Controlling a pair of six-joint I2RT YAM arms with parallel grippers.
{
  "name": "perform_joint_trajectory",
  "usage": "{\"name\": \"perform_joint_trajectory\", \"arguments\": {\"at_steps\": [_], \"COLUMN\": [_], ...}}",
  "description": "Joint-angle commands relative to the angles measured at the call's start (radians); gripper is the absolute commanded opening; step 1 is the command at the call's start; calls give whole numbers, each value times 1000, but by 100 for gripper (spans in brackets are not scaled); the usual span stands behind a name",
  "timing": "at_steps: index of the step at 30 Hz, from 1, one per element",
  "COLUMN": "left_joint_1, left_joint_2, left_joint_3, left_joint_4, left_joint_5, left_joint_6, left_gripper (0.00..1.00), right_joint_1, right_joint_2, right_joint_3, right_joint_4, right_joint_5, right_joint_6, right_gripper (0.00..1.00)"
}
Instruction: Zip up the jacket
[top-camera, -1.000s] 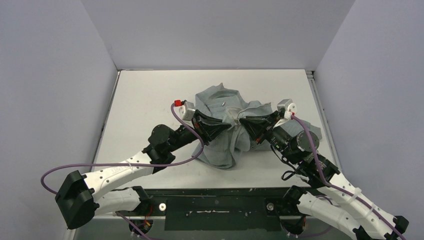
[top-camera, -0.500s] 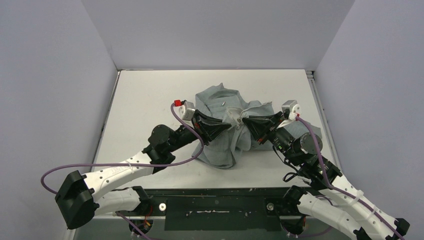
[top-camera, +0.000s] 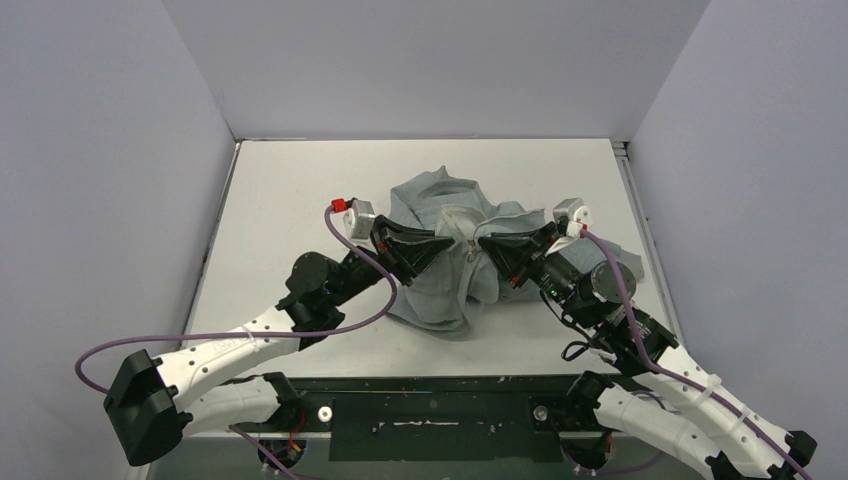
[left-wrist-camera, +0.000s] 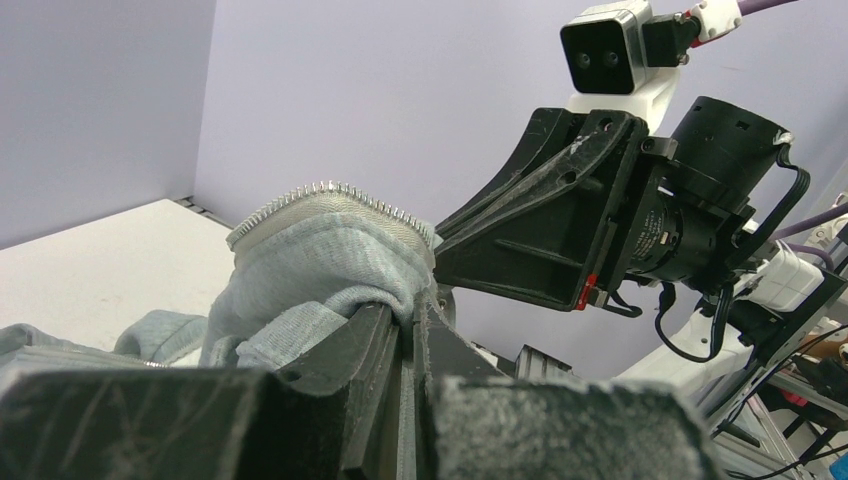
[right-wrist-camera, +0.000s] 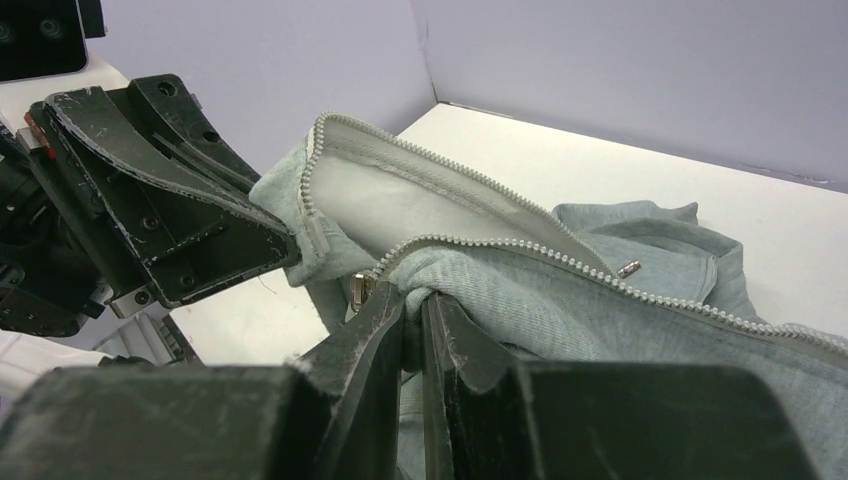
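The grey jacket (top-camera: 447, 283) lies crumpled at mid-table, its front lifted between both grippers. My left gripper (top-camera: 453, 240) is shut on a fold of the jacket (left-wrist-camera: 320, 250) just under a run of zipper teeth (left-wrist-camera: 340, 192). My right gripper (top-camera: 483, 243) faces it tip to tip and is shut on the other zipper edge (right-wrist-camera: 500, 270). In the right wrist view the jaws (right-wrist-camera: 413, 300) pinch fabric beside a small metal slider (right-wrist-camera: 358, 290), and the open zipper teeth (right-wrist-camera: 470, 180) curve over a pale lining. The left gripper (right-wrist-camera: 200, 230) holds the edge just left of it.
A white table (top-camera: 290, 190) bears the jacket, with grey walls on three sides. A loose metal pull (right-wrist-camera: 628, 268) lies on the jacket's back part. Purple cables trail from both wrists. A black rail (top-camera: 430, 395) runs along the near edge.
My left gripper has shifted a little left and farther back, drawing its fold of jacket with it. The right gripper drifted right, then came back. Both grips stay shut.
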Motion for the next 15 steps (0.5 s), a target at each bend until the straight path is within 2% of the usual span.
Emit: {"name": "perform_joint_trajectory", "arguments": {"at_steps": [1, 15], "left_joint_1": [0, -1], "left_joint_2": [16, 45], "left_joint_3": [29, 23], "left_joint_4": [84, 93], "left_joint_5": [33, 51], "left_joint_6": [-9, -13], "left_gripper": [0, 0], "right_joint_1": [4, 5], "right_joint_2": [-3, -24], "right_joint_3": [23, 17], "right_joint_4": [84, 92], "right_joint_5": [-11, 16], "right_joint_6": [-7, -3], "right_gripper": [0, 0]}}
